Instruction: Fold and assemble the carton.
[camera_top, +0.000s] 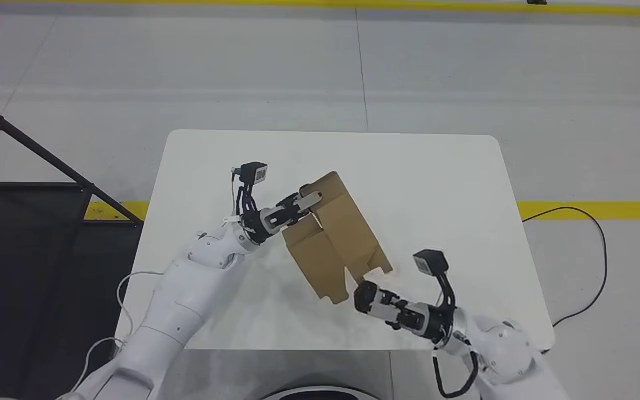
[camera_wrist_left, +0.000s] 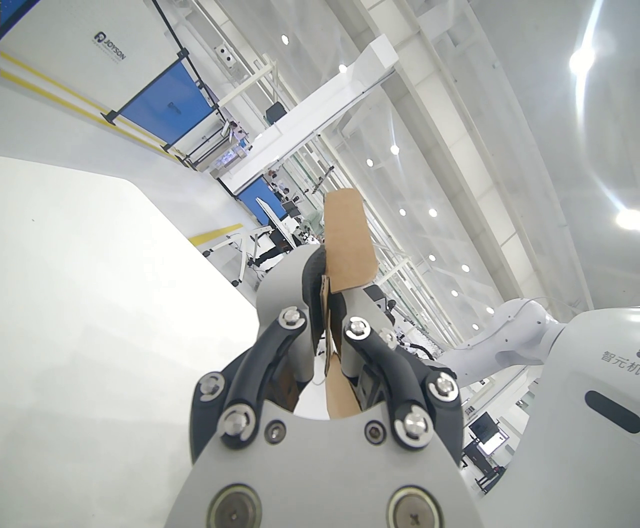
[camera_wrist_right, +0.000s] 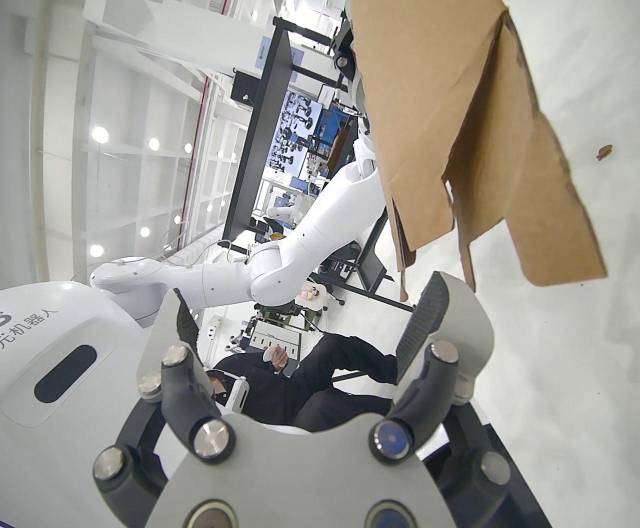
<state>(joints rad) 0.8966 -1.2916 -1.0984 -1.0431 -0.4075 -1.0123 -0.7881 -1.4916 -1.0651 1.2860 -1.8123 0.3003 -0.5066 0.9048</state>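
A brown cardboard carton (camera_top: 333, 238) hangs partly folded from my left gripper above the middle of the white table (camera_top: 440, 180), its flaps loose at both ends. My left gripper (camera_top: 305, 204) is shut on a flap at the carton's upper left end; in the left wrist view the cardboard flap (camera_wrist_left: 345, 240) stands pinched between the two fingers (camera_wrist_left: 290, 290). My right gripper (camera_top: 362, 296) is open just beside the carton's lower end, not touching it. The right wrist view has the carton's lower flaps (camera_wrist_right: 500, 165) hanging just beyond the spread fingers (camera_wrist_right: 425, 320).
The table's front edge (camera_top: 420, 349) runs close behind my right gripper. Bare tabletop stretches to the right and to the far side of the carton. A small brown scrap (camera_wrist_right: 604, 151) lies on the table near the carton.
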